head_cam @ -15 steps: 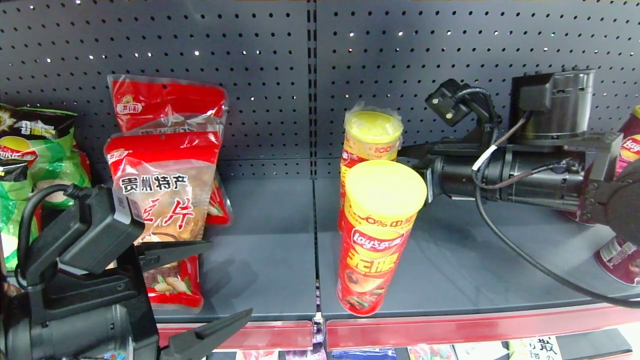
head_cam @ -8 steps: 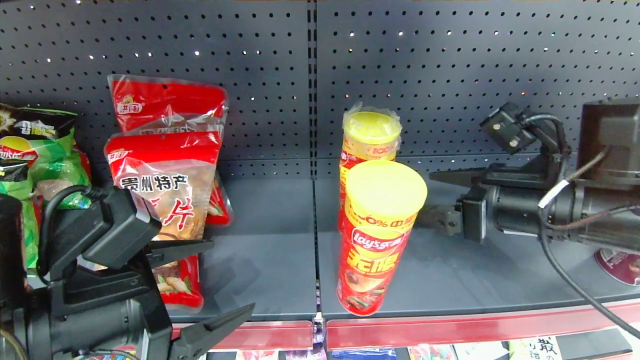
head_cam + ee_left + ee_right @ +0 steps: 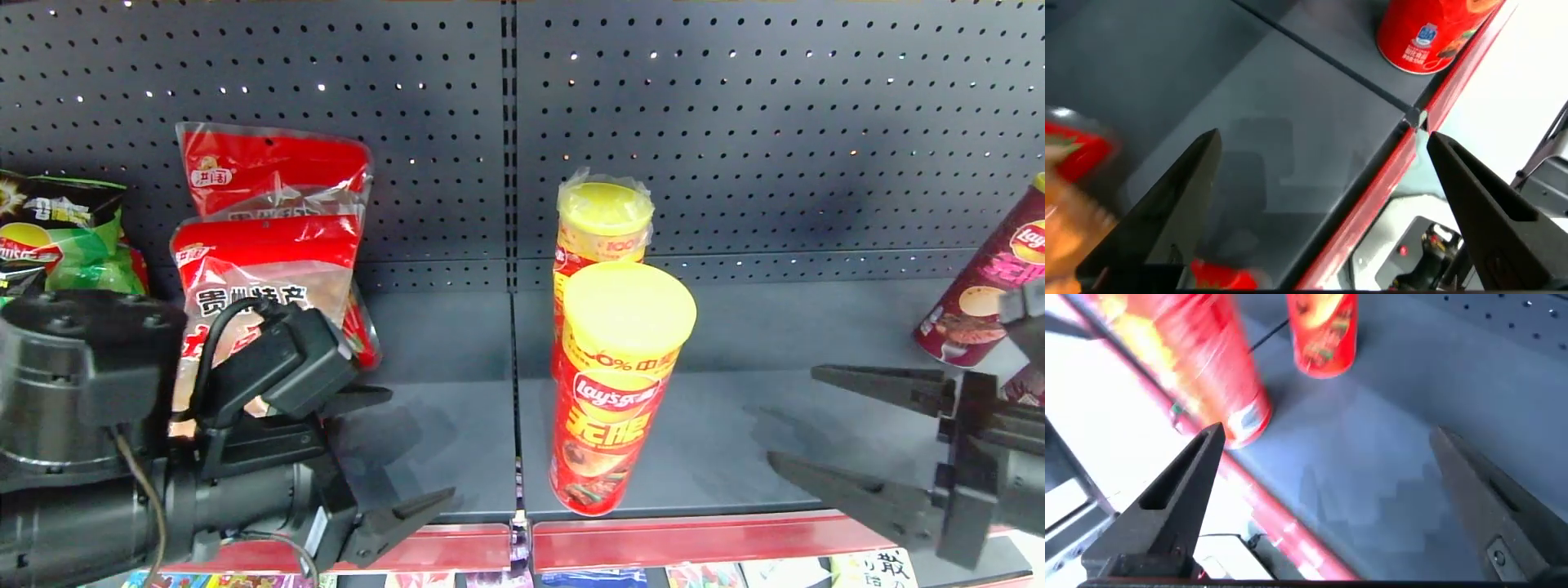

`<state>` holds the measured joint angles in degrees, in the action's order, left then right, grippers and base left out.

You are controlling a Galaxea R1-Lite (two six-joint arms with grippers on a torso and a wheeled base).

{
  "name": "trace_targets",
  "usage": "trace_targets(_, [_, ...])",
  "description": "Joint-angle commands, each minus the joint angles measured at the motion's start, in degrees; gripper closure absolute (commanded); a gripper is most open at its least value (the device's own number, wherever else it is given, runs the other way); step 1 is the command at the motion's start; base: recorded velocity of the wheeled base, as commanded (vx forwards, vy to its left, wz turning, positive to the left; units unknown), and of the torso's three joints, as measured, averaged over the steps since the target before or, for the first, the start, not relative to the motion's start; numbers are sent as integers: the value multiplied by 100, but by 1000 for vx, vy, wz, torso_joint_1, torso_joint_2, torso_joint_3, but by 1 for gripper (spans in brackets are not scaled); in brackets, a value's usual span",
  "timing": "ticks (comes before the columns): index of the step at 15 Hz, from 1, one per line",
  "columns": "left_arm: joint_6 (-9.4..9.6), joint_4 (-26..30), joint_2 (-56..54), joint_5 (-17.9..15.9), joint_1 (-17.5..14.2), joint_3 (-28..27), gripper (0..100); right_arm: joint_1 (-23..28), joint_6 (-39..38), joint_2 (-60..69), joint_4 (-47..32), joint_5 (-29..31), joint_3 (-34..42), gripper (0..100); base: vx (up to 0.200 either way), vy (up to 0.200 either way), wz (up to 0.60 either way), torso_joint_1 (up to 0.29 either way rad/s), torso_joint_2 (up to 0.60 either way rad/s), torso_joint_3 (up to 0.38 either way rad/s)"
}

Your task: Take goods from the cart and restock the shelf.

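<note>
Canister (image 3: 620, 392) set at shelf (image 3: 735, 457) lip, second canister (image 3: 602, 220) behind, likely for neat facing; left gripper (image 3: 412, 449), right gripper (image 3: 796, 416) flanking, both splayed wide, empty.

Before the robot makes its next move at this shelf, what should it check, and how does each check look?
1. Left gripper open and empty: ok.
2. Right gripper open and empty: ok.
3. Front yellow-lidded can upright near the front edge of the shelf: ok.
4. Rear can upright right behind it: ok.
5. Bare shelf between the cans and the red bags: ok.
6. Purple can at the right looks tilted; stable or not: cannot tell.
</note>
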<state>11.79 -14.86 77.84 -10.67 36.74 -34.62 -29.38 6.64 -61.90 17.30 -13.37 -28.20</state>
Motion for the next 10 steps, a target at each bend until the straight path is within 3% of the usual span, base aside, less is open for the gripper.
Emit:
trace_targets(1, [25, -8, 715, 3, 184, -396, 0, -15, 4, 1225, -25, -16, 605, 0, 0, 0, 0, 0, 0, 0])
trace_targets(10, [43, -17, 1647, 82, 378, -1161, 0, 46, -14, 1585, -25, 37, 719, 0, 0, 0, 0, 0, 0, 0])
